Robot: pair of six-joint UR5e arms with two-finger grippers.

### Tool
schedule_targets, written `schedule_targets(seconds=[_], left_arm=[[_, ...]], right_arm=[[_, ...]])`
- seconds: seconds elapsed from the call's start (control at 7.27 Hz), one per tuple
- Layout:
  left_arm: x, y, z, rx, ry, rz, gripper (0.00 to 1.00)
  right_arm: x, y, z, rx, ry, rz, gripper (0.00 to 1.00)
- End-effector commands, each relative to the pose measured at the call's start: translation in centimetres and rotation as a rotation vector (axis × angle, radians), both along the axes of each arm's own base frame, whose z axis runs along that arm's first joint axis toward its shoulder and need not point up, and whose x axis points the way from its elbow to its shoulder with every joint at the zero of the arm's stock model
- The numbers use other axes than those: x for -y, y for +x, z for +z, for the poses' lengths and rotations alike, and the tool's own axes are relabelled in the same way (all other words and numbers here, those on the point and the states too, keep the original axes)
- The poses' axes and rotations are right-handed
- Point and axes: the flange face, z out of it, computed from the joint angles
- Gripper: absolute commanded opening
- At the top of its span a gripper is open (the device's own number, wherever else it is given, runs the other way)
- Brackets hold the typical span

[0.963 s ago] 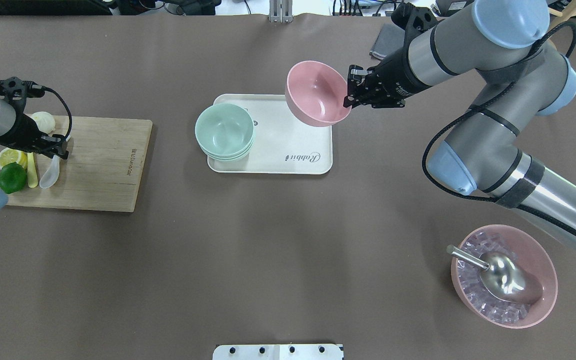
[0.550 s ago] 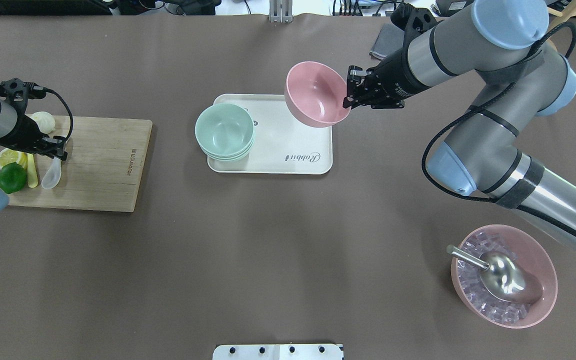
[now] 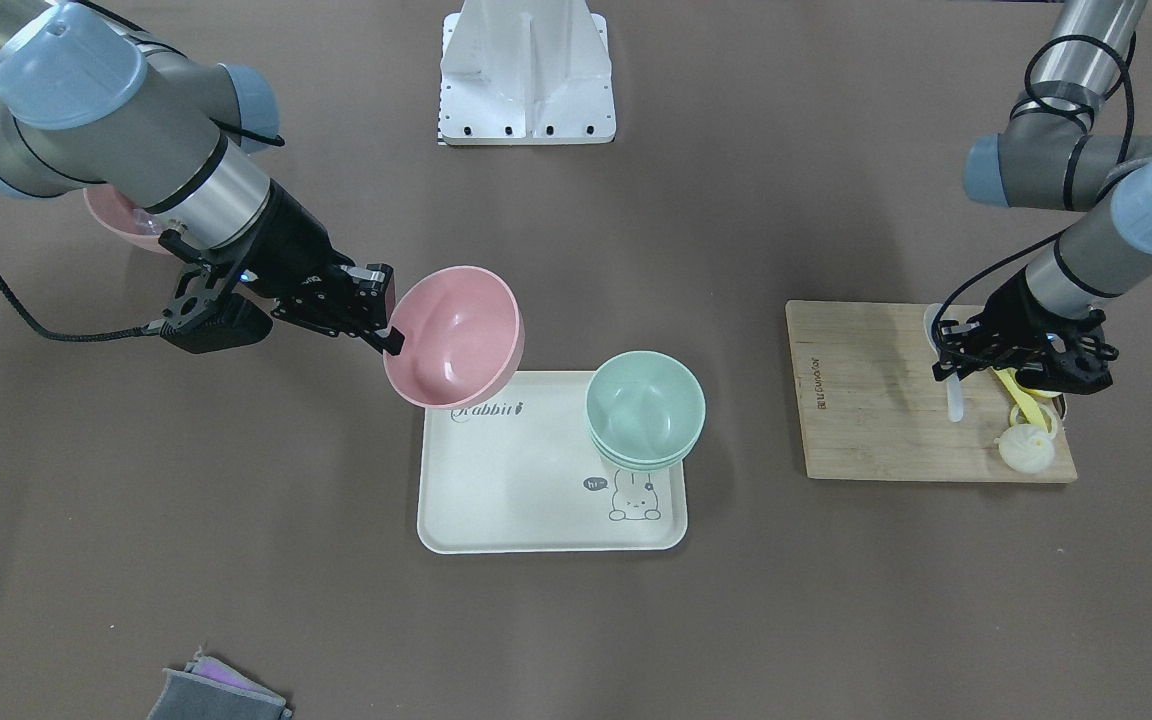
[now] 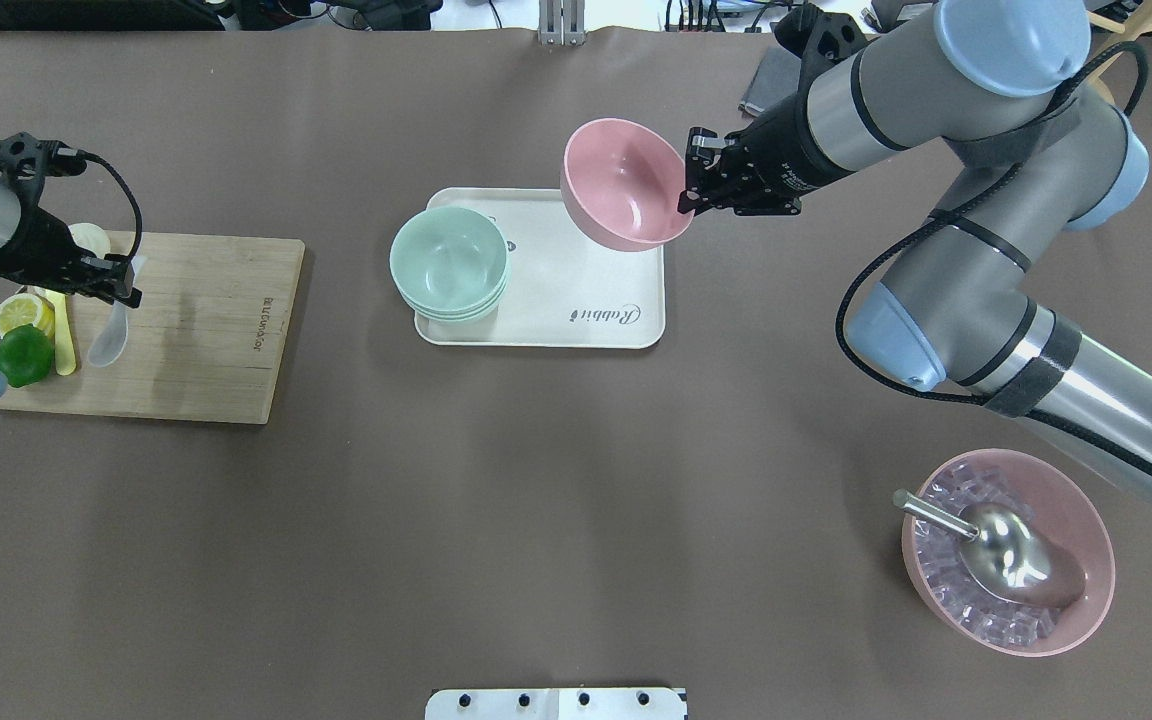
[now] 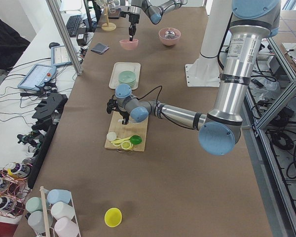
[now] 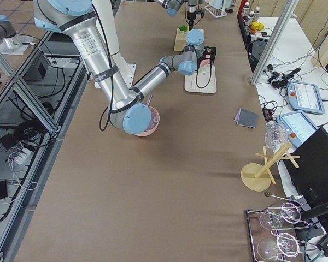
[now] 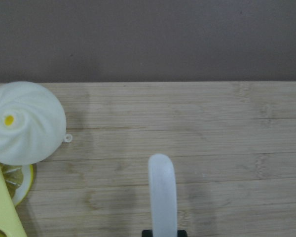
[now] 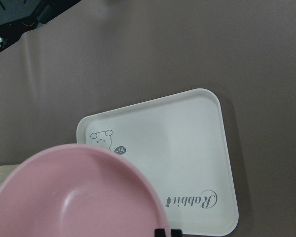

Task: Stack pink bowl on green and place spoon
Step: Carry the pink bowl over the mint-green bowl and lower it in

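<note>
My right gripper (image 4: 688, 200) is shut on the rim of the small pink bowl (image 4: 621, 195) and holds it tilted in the air over the far right corner of the white tray (image 4: 596, 300). The bowl also shows in the front view (image 3: 456, 335) and the right wrist view (image 8: 74, 197). The green bowl stack (image 4: 449, 262) stands on the tray's left end, apart from the pink bowl. My left gripper (image 4: 124, 292) is shut on the handle of the white spoon (image 4: 111, 335), over the wooden cutting board (image 4: 206, 330). The spoon also shows in the left wrist view (image 7: 162, 192).
On the board's left end lie a lime (image 4: 24, 355), a lemon slice (image 4: 21, 315), a long yellow utensil (image 4: 64, 340) and a white bun (image 4: 88, 238). A ribbed pink bowl (image 4: 1086, 600) with ice and a metal scoop stands front right. A grey cloth (image 4: 771, 80) lies far right.
My left gripper has moved away from me with the spoon, which has risen above the board. My right gripper has kept the pink bowl in almost the same place.
</note>
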Motion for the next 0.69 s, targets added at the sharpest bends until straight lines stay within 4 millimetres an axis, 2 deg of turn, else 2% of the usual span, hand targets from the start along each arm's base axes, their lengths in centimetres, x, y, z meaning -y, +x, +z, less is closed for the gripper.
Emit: schedule_targets(seconds=[0.0, 0.28, 0.55], left_arm=[[0.6, -2.2, -2.1, -0.066, -0.001, 0.003, 0.00], [1.0, -3.1, -2.6, -0.082, -0.004, -0.003, 0.00], [1.1, -3.1, -2.7, -0.083, -0.004, -0.004, 0.00]], right_arm=[[0.1, -3.9, -2.1, -0.001, -0.050, 0.024, 0.00], [-1.2, -9.0, -4.7, -0.002, -0.032, 0.046, 0.00], [-0.3, -13.4, -6.4, -0.026, -0.030, 0.063, 0.00]])
